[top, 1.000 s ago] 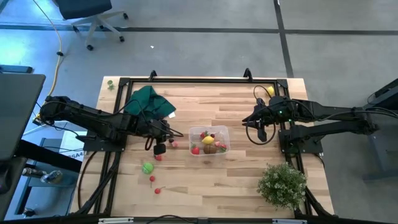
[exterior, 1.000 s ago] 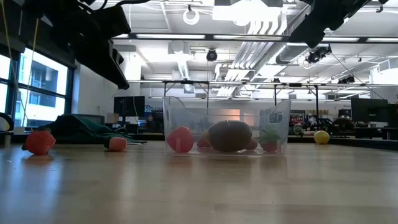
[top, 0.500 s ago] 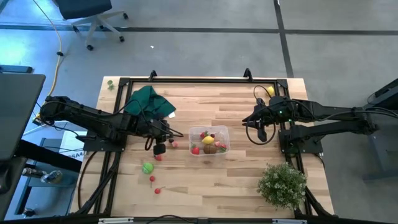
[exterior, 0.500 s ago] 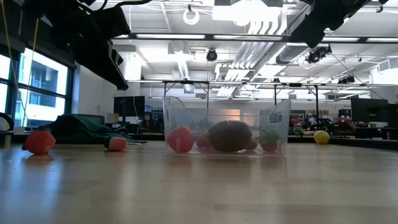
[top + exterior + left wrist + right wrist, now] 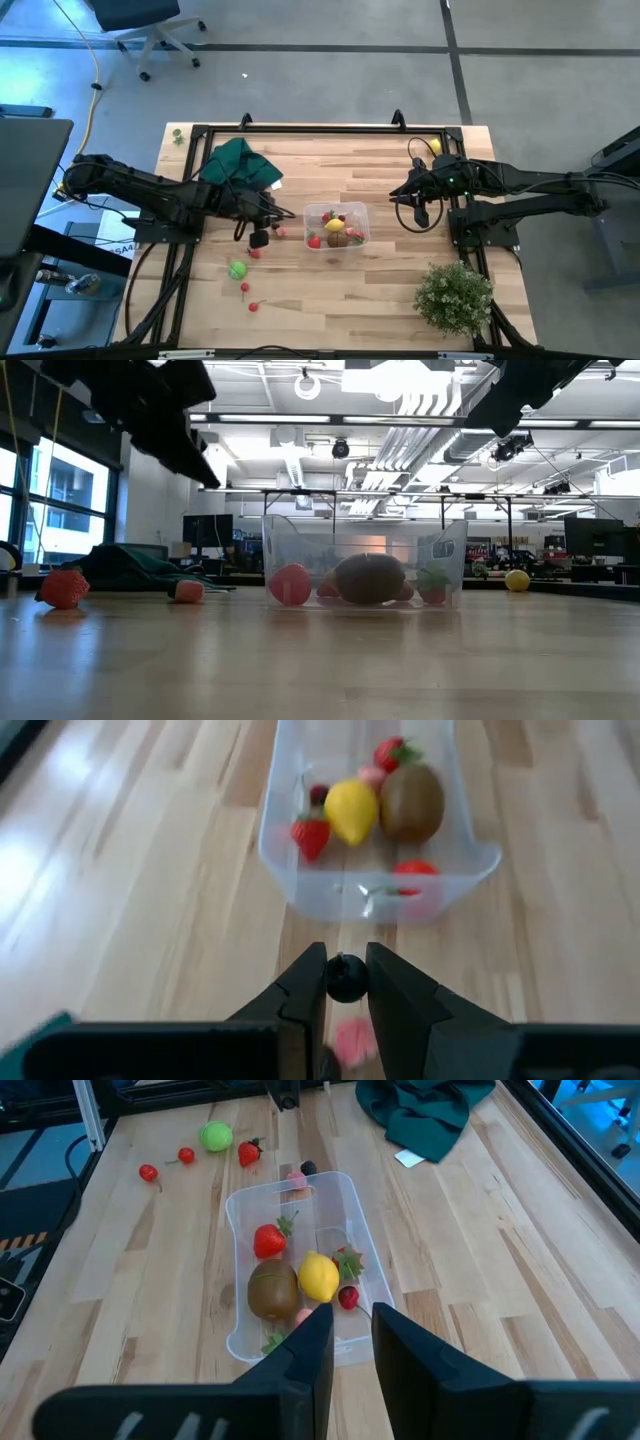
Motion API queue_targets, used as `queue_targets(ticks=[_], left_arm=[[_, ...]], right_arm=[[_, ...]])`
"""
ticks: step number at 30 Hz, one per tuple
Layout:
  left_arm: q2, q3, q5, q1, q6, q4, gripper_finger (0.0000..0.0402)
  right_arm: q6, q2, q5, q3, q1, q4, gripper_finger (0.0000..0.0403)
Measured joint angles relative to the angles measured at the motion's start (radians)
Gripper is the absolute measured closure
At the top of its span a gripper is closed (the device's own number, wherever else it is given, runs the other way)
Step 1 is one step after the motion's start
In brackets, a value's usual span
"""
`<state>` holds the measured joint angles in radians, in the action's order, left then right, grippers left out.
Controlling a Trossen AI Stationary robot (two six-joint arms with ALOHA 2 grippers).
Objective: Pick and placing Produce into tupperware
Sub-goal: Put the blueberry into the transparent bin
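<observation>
High view: we take the tupperware (image 5: 337, 227) as landmark; it sits mid-table with several produce pieces inside; the left gripper (image 5: 262, 236) is just beside its left end, the right gripper (image 5: 420, 207) just beyond its right end, so both arms are about equally near; loose pieces lie on the left gripper's side: a green piece (image 5: 237, 269) and small red pieces (image 5: 246, 289); a yellow piece (image 5: 434, 146) lies far off behind the right arm; whatever the left jaws hold is too small for us to resolve here.

Low view: the tub stands centre; a red strawberry (image 5: 63, 588) and a small orange-red piece (image 5: 188, 591) rest on the wood to its left; both arms reach in from the upper edge, fingertips visible.

Left wrist view: the jaws are nearly closed, pinching a small dark round berry (image 5: 347, 978); the tub lies straight ahead of the fingertips, its long axis running away from them, near wall closest; we judge the coming move to be a short carry forward over that wall; a pink piece (image 5: 352, 1041) lies on the table below, partly hidden by the fingers.

Right wrist view: narrow gap between the jaws, nothing held; the tub lies ahead, long axis running away; the dark green cloth (image 5: 422, 1110) lies beyond it.
</observation>
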<state>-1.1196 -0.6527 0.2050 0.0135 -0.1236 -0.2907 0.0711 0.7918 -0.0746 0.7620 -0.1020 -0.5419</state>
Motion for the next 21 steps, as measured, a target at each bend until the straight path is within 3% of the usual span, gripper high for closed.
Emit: queue_targets(ticks=[5,16,21], left_arm=[[-0.070,-0.137,-0.003,0.000,0.095,-0.085,0.0344],[-0.380,-0.527,-0.036,-0.001,0.316,-0.324,0.0344],[-0.399,-0.571,-0.071,-0.001,0.337,-0.321,0.0344]], right_arm=[[0.000,0.000,0.000,0.000,0.000,0.000,0.0340],[0.000,0.000,0.000,0.000,0.000,0.001,0.0340],[0.000,0.000,0.000,0.000,0.000,0.000,0.0340]])
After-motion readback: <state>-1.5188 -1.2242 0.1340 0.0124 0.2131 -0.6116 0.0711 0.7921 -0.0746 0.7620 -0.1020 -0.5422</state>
